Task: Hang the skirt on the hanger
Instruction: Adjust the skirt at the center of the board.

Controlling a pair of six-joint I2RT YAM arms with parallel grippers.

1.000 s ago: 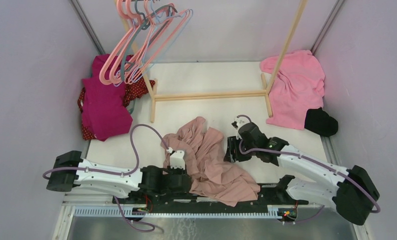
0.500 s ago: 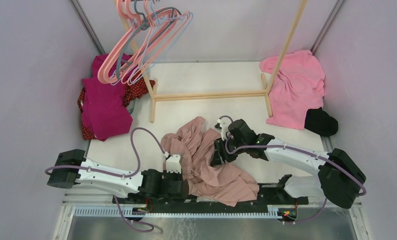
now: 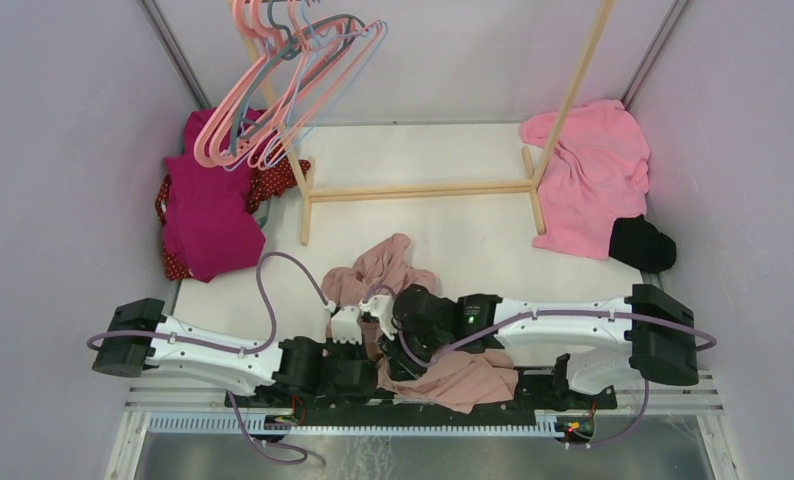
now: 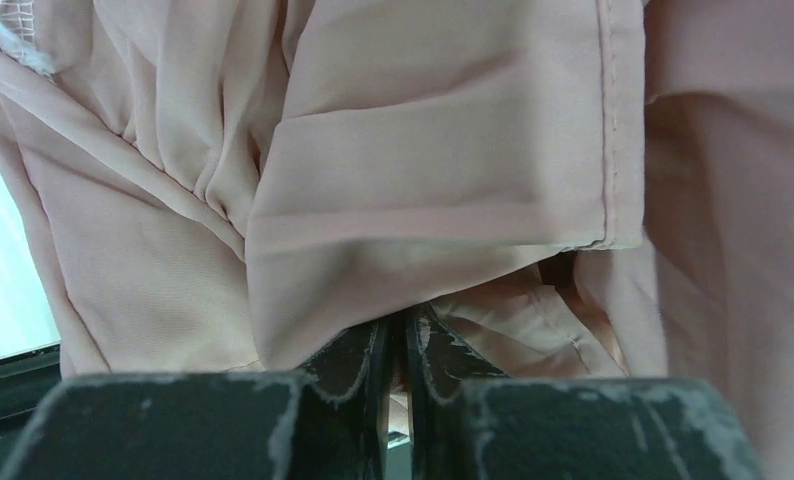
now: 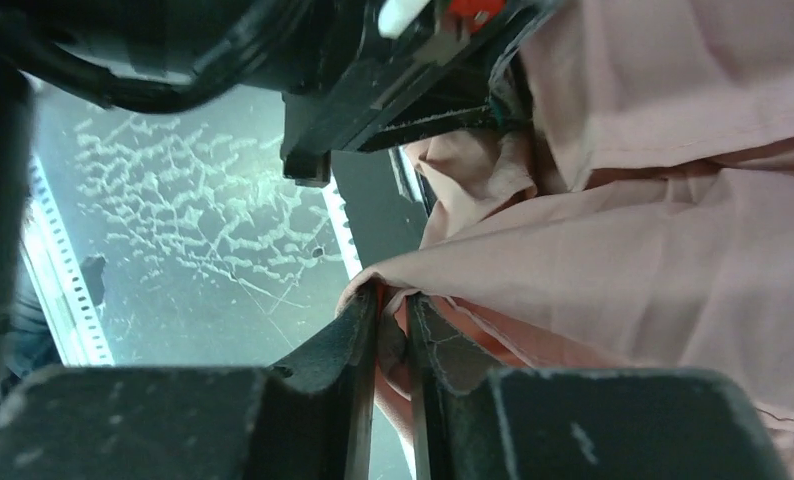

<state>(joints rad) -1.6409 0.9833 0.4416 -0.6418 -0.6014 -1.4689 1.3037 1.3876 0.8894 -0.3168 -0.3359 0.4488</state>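
Top external view: the skirt (image 3: 385,265), a dusty-pink heap of crumpled cloth, lies on the table (image 3: 453,215) at its near edge, between the two arms and partly under them. It is not on a hanger. The hangers (image 3: 273,90), pink with a grey one among them, hang in a bunch from the wooden rack (image 3: 418,188) at the far left, well apart from the skirt.

Both arms reach into the heap. The right arm stretches across from the right side, its wrist over the middle of the cloth, close beside the left wrist.

In the left wrist view, the left end effector (image 4: 397,345) has its fingers nearly together, with a fold of skirt pinched between them. Above them a stitched hem runs along the cloth.

In the right wrist view, the right end effector (image 5: 391,315) is likewise clamped on the skirt's edge, which passes between the fingers.

A magenta garment (image 3: 208,215) lies at the table's left, a pink one (image 3: 593,175) at the far right, with a black item (image 3: 641,243) touching it.
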